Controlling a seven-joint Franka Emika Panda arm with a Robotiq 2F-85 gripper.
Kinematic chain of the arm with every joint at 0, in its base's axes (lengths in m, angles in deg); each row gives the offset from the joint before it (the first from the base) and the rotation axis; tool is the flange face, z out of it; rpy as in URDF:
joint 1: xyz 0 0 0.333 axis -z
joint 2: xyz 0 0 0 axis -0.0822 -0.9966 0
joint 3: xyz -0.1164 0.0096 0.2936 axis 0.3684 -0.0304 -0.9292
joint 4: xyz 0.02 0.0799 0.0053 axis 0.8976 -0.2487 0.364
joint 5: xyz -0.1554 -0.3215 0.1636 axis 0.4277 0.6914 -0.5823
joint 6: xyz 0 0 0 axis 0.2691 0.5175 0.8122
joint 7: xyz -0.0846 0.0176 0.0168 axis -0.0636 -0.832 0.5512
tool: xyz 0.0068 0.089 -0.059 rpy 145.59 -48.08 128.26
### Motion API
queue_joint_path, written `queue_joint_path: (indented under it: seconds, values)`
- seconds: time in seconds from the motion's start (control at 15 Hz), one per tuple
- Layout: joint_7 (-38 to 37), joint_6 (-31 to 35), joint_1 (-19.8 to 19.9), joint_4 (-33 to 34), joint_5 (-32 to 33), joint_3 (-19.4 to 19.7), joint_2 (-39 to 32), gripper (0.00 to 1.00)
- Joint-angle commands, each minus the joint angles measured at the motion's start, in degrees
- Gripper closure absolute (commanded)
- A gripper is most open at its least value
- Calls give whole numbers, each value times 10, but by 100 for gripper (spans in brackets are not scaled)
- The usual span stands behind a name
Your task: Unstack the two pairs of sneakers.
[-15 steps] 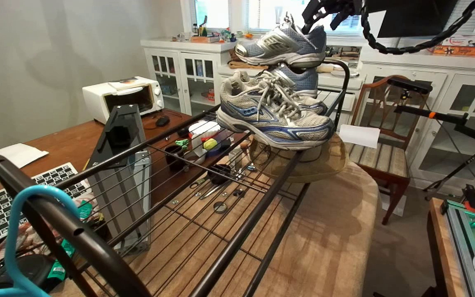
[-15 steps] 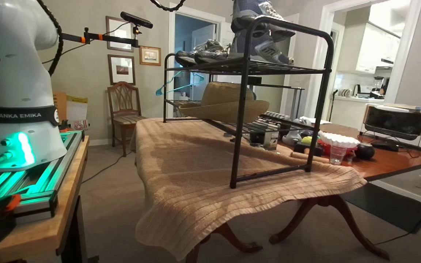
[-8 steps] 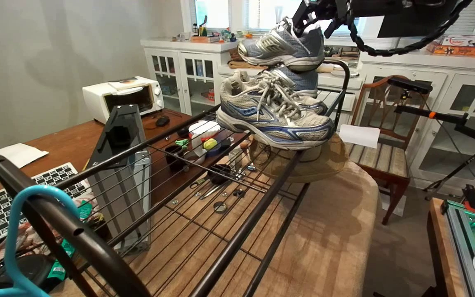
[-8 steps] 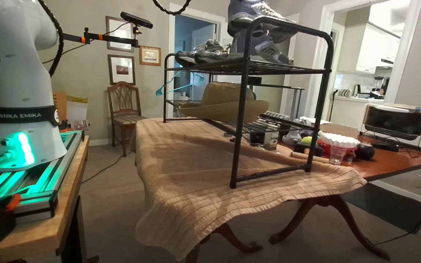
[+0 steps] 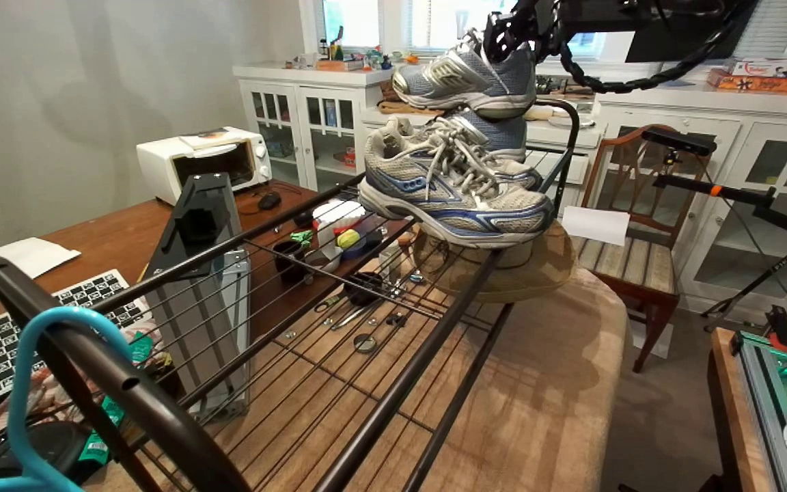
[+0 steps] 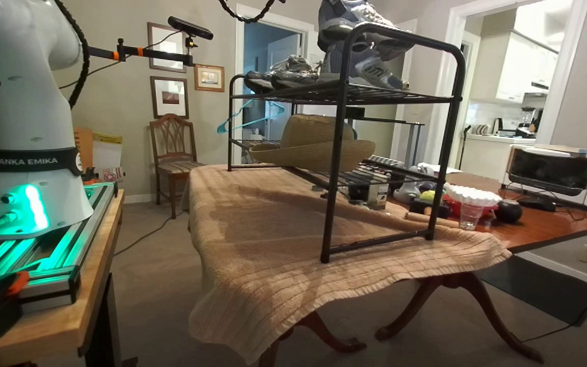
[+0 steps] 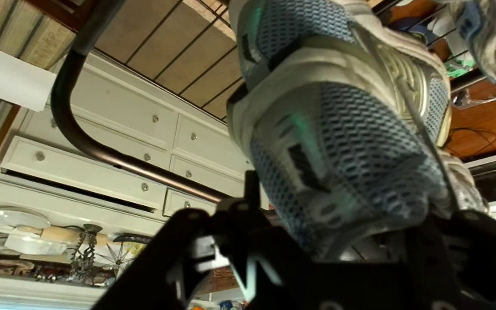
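Two blue-silver mesh sneakers are stacked on the rack. The upper one [image 5: 448, 78] rests tilted on the lower one [image 5: 503, 133]. In the wrist view the upper heel [image 7: 338, 142] fills the middle, with the lower sneaker's heel [image 7: 304, 21] beyond it. My gripper [image 5: 518, 49] is down at the upper sneaker's collar. In the wrist view its jaws [image 7: 338, 211] stand partly open around the heel. One finger is outside it; the other is partly hidden behind the collar. Two grey-white sneakers with blue accents, a near one [image 5: 455, 191] and one behind it [image 5: 520, 174], stand beside the stack.
The dark metal rack [image 5: 393, 383] has a curved end bar [image 6: 405, 33] close to the stack; the bar also shows in the wrist view [image 7: 144, 163]. A straw hat [image 6: 314, 142] sits on the lower shelf. A turquoise hanger [image 5: 69, 321] hangs at the far end.
My gripper has moved down and leftward in an exterior view, onto the upper sneaker's collar. The upper sneaker has shifted slightly and its heel sits a little lower. The other sneakers are unmoved.
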Motion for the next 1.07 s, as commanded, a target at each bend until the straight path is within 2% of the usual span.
queue_joint_path:
  seconds: [0.0, 0.2, 0.27, 0.33, 0.47, 0.6, 1.0]
  values:
    - [-24, -16, -10, 19, -6, 8, -14, 73]
    - [-32, -2, -6, 23, -2, 17, -10, 95]
    - [-33, 3, -5, 23, -1, 20, -10, 98]
    - [-34, 6, -4, 23, -1, 24, -9, 94]
    - [-39, 7, -4, 24, 1, 28, -10, 100]
    - [-41, 14, -2, 26, 7, 33, -9, 97]
    - [29, 53, -4, 28, 45, 50, -8, 97]
